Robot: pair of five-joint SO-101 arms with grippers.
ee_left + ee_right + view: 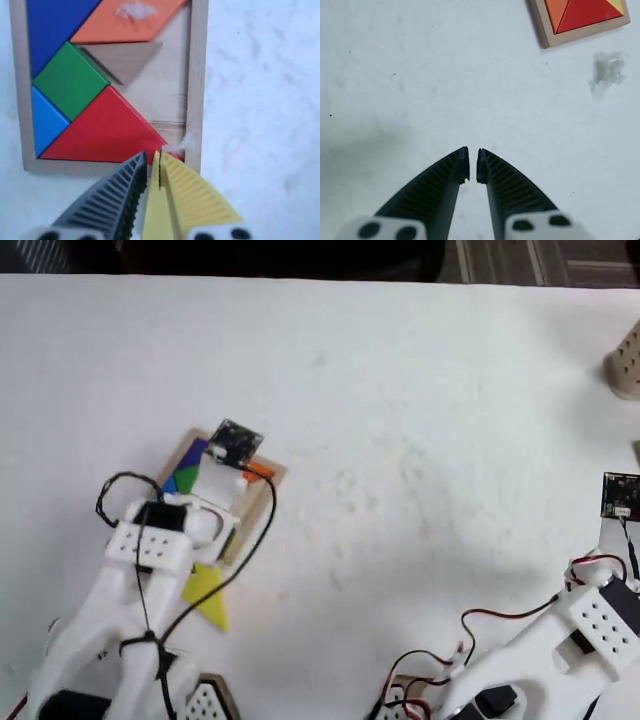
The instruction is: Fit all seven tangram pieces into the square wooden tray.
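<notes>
The square wooden tray (272,483) lies at the left middle of the table, under my left arm (150,540). In the left wrist view the tray (196,75) holds a dark blue piece (50,25), an orange piece (125,25), a green square (70,80), a light blue piece (45,120) and a red triangle (105,130). Bare wood shows along one side (172,95). My left gripper (154,156) hangs at the tray's near rim, jaws closed on a thin yellow edge (154,200). A yellow triangle (205,595) juts out below that arm. My right gripper (473,165) is shut over bare table, far from the tray (580,34).
My right arm (600,620) rests at the table's lower right with red and black wires (480,625) trailing. A beige perforated object (625,365) stands at the right edge. A faint smear (607,70) marks the table near the tray's corner.
</notes>
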